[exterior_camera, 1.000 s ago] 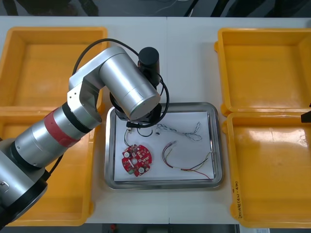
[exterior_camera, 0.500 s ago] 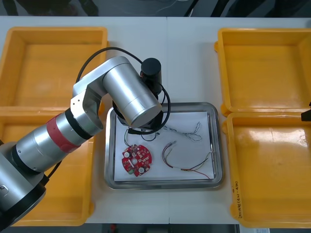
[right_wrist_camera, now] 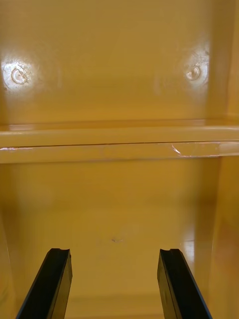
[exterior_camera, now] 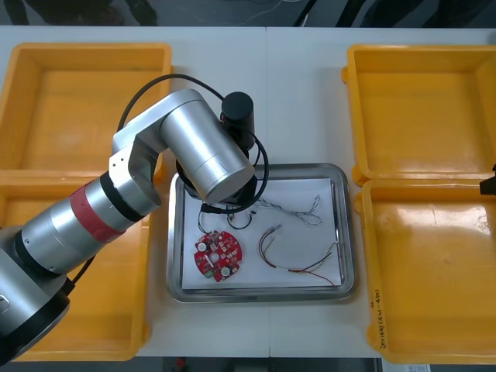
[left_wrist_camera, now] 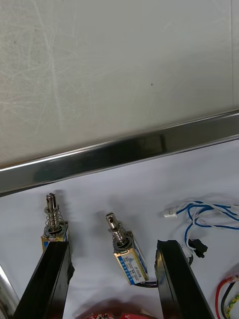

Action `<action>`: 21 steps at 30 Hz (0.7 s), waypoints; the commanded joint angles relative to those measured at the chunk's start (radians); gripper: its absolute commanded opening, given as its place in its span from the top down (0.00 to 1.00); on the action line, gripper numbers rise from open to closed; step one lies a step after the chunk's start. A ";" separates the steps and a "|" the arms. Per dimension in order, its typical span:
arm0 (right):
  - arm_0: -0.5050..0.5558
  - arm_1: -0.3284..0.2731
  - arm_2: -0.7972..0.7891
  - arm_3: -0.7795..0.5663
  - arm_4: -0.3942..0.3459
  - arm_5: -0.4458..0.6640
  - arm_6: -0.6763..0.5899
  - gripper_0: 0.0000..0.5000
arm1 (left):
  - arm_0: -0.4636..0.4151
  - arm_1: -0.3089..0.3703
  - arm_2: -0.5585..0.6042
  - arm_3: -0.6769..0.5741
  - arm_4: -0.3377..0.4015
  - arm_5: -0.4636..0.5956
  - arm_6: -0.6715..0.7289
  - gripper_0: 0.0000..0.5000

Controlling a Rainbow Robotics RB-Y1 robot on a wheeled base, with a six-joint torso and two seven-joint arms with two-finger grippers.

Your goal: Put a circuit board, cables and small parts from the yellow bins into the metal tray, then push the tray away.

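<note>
My left arm [exterior_camera: 209, 155] hangs over the far left corner of the metal tray [exterior_camera: 347, 232]. In the left wrist view my left gripper [left_wrist_camera: 110, 246] is open, low over the tray's white inside. A small metal part [left_wrist_camera: 125, 249] lies loose between its fingers, and a second small metal part [left_wrist_camera: 54, 227] lies by one finger [left_wrist_camera: 42, 284]. A round red circuit board [exterior_camera: 218, 254], a blue and white cable [exterior_camera: 298, 211] and a red and yellow cable [exterior_camera: 302, 263] lie in the tray. My right gripper [right_wrist_camera: 114, 251] is open above a bare yellow bin [right_wrist_camera: 119, 65].
Two yellow bins [exterior_camera: 85, 101] [exterior_camera: 31, 232] stand left of the tray and two more [exterior_camera: 422, 108] [exterior_camera: 430, 279] right of it, all looking bare. The tray's shiny rim [left_wrist_camera: 124, 152] runs just beyond my left fingers. Bare table [exterior_camera: 298, 101] lies beyond the tray.
My left gripper's fingers have spread apart and a small metal part now lies free on the tray's white inside. The left arm shifted slightly. The right arm stayed still.
</note>
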 commanded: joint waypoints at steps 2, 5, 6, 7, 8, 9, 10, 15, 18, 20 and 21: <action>0.015 0.010 -0.029 -0.032 -0.011 0.003 -0.052 0.00 | 0.011 0.055 0.044 -0.103 0.035 0.042 0.040 0.00; 0.015 0.009 -0.030 -0.032 -0.011 0.003 -0.055 0.00 | 0.011 0.068 0.095 -0.152 0.073 0.094 0.033 0.00; 0.015 0.009 -0.030 -0.032 -0.011 0.003 -0.055 0.00 | 0.011 0.073 0.106 -0.163 0.081 0.103 0.031 0.00; 0.015 0.009 -0.030 -0.032 -0.012 0.003 -0.055 0.00 | 0.011 0.082 0.127 -0.186 0.101 0.124 0.028 0.00; 0.015 0.009 -0.030 -0.032 -0.011 0.003 -0.056 0.00 | 0.009 0.093 0.148 -0.210 0.119 0.150 0.027 0.00; 0.013 0.007 -0.030 -0.032 -0.012 0.003 -0.056 0.00 | 0.009 0.101 0.165 -0.227 0.130 0.166 0.025 0.00; 0.015 0.007 -0.030 -0.032 -0.012 0.003 -0.058 0.00 | 0.009 0.107 0.179 -0.239 0.141 0.183 0.025 0.00; 0.013 0.002 -0.029 -0.032 -0.017 0.003 -0.058 0.00 | 0.009 0.144 0.280 -0.293 0.207 0.269 0.014 0.00; 0.013 0.001 -0.029 -0.032 -0.018 0.003 -0.059 0.00 | 0.009 0.174 0.357 -0.307 0.261 0.285 0.004 0.00; 0.013 -0.001 -0.029 -0.032 -0.018 0.003 -0.062 0.00 | 0.009 0.199 0.414 -0.310 0.299 0.285 -0.019 0.00; 0.013 -0.001 -0.030 -0.032 -0.018 0.003 -0.064 0.00 | 0.009 0.210 0.431 -0.308 0.311 0.285 -0.036 0.00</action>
